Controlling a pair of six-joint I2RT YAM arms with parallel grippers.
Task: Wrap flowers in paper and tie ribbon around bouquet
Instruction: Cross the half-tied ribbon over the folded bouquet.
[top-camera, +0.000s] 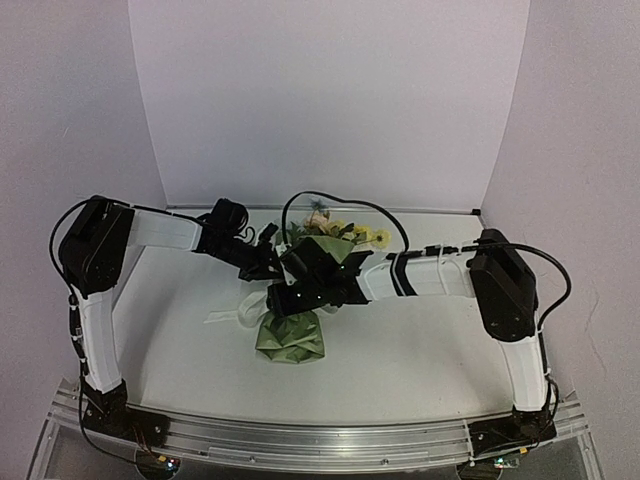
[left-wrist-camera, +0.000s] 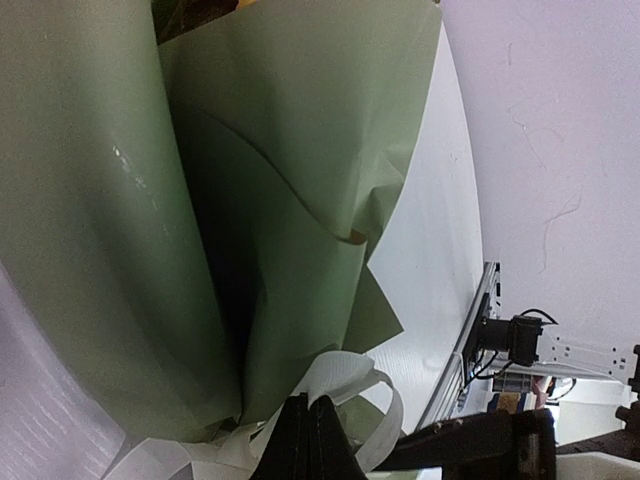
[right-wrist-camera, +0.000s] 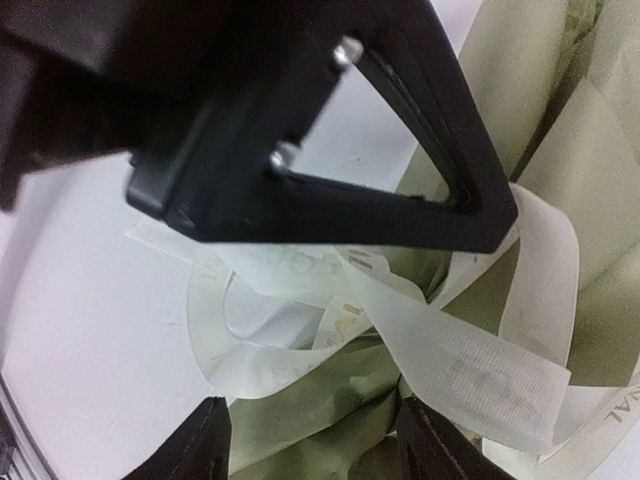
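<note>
Left gripper (left-wrist-camera: 305, 425): clenched, tips among ribbon (left-wrist-camera: 345, 380) loops at bouquet's (top-camera: 292, 335) waist.
Right gripper (right-wrist-camera: 315, 445): released, straddling those loops.
Technique: pinch one ribbon tail only, sparing paper (left-wrist-camera: 100, 200); pull away from bouquet.

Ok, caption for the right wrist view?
Open right pincer hovers over the lettered ribbon, looped on the olive paper.

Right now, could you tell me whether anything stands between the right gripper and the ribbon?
Nothing visible does: the ribbon loops lie directly ahead of the right gripper's open jaws, on the paper. The left gripper crowds just beyond.
</note>
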